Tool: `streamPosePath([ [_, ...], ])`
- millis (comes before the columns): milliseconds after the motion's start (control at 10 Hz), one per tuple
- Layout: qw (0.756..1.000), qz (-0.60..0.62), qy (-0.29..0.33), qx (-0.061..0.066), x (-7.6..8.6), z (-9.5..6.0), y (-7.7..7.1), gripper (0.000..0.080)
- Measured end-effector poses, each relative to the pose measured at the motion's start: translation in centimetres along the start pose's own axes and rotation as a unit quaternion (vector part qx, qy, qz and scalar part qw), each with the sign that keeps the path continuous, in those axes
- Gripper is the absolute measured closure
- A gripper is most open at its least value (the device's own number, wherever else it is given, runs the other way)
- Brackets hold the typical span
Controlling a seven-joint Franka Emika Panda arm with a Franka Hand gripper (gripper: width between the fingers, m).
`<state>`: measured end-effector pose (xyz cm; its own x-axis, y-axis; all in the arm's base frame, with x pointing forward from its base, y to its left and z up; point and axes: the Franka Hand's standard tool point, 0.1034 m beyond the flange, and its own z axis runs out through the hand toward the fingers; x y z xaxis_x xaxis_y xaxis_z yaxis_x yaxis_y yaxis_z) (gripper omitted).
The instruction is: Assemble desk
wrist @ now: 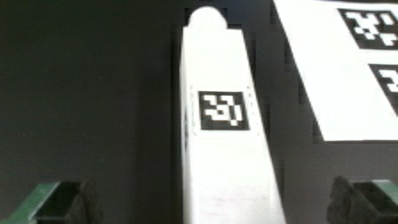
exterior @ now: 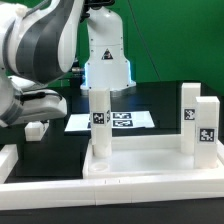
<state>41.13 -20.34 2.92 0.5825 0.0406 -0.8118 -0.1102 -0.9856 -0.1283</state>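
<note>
My arm (exterior: 40, 45) is built of rounded white shells, glossy and smooth, with dark grey to black bands where one segment meets the next. My base (exterior: 108, 60) is a white cone-like tower with a small dark mark on its front and a pale bluish ring round its foot. In the wrist view my fingertips (wrist: 48, 200) appear as two dark green, ribbed pads with blunt ends.
</note>
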Motion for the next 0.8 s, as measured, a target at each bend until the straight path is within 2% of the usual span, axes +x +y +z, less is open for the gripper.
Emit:
streamPosePath([
  [100,1.000,0.000,0.006,-0.003,0.3,-0.2,0.1,0.0151],
  [300,1.000,0.005,0.001,0.000,0.3,0.3,0.1,0.0151],
  [500,1.000,0.019,-0.021,0.005,0.3,2.5,0.0,0.0151],
  [600,0.999,0.021,-0.026,0.006,0.4,2.9,0.2,0.0151],
  [800,0.999,0.021,-0.024,0.006,0.4,2.8,0.2,0.0151],
])
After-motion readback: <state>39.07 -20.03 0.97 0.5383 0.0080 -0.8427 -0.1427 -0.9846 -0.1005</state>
